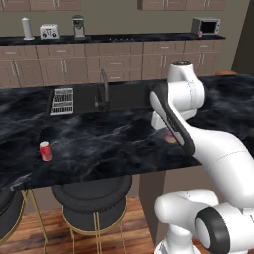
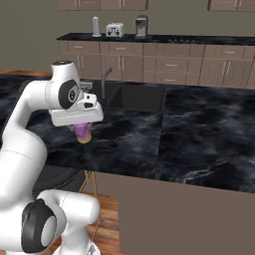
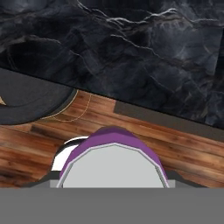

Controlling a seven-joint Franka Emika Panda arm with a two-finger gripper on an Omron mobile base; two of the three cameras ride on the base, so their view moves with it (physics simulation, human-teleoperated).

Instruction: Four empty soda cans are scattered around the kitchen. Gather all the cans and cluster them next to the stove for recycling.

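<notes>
My gripper is shut on a purple soda can that fades to orange at its base, held upright a little above the near part of the black marble island counter. The same can peeks out behind my forearm in the left base view. Its silver top sits close between the fingers in the hand view. A red soda can stands upright on the island near its front left edge, far left of my gripper. The stove is a flat black cooktop on the back counter.
A sink with a dark faucet and a dish rack is set in the island. Black stools stand under its front edge. A white canister, toaster, coffee machine and microwave line the back counter.
</notes>
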